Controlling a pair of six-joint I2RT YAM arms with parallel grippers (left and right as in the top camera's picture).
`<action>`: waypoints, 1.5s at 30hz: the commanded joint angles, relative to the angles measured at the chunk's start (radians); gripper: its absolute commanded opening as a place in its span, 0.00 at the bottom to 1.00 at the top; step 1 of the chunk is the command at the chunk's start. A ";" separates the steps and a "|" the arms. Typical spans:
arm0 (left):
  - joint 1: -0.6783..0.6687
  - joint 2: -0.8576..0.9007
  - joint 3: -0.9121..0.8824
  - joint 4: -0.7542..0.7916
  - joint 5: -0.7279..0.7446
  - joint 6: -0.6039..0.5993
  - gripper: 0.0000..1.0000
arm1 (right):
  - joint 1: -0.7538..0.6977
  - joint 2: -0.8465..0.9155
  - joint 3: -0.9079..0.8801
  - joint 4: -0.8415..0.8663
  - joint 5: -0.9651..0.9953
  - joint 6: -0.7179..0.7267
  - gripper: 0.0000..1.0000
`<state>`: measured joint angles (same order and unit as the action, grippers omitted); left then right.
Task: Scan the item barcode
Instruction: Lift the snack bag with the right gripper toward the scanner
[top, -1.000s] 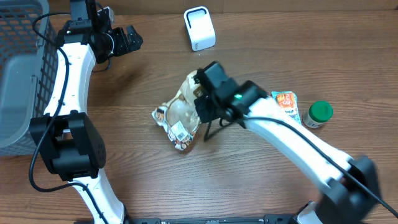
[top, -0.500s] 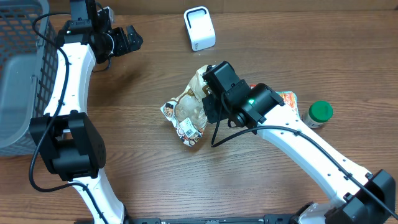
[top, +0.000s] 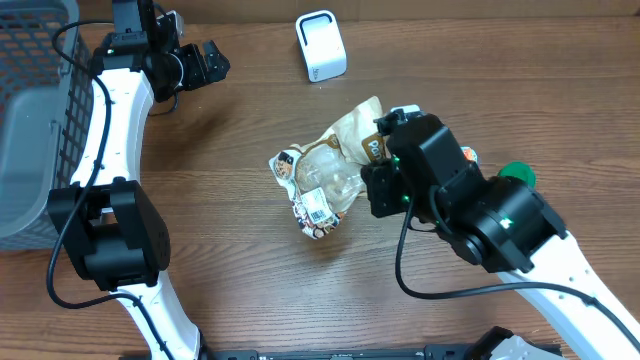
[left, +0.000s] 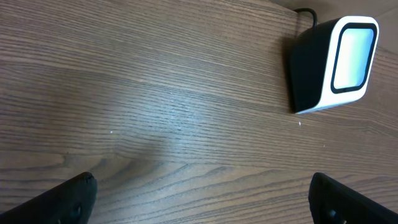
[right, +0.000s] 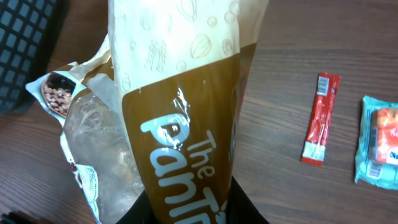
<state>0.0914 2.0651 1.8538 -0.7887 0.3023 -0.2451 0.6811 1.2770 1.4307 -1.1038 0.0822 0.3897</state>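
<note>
The right pincer (right: 194, 214) is clamped on one end of the brown-and-cream snack bag (top: 325, 175). That grip lets the rest of the bag hang free over the middle of the table (top: 220, 240), so it can be carried and turned. Whether its lower end touches the wood cannot be told. A white barcode label (top: 318, 207) sits on the near-left end of the bag and faces up, away from the barcode scanner (top: 320, 45), which stands well apart at the far edge. The label probably has to be swung towards the scanner's window. The left pincer (top: 212, 63) hangs far left with its jaws wide apart and empty, likely parked out of the way. A red sachet (right: 320, 118) and a green-capped bottle (top: 515, 178) lie to the right.
</note>
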 joint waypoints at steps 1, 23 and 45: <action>-0.006 -0.029 0.006 0.000 -0.002 -0.005 1.00 | -0.005 0.005 0.010 -0.002 0.014 0.011 0.04; -0.006 -0.029 0.006 0.000 -0.002 -0.005 1.00 | -0.005 0.045 0.010 0.145 0.128 0.002 0.04; -0.006 -0.029 0.006 0.000 -0.002 -0.005 1.00 | -0.180 0.111 0.010 0.396 0.175 -0.113 0.04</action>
<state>0.0914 2.0651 1.8538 -0.7887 0.3027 -0.2451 0.5476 1.3624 1.4307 -0.7704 0.2455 0.3370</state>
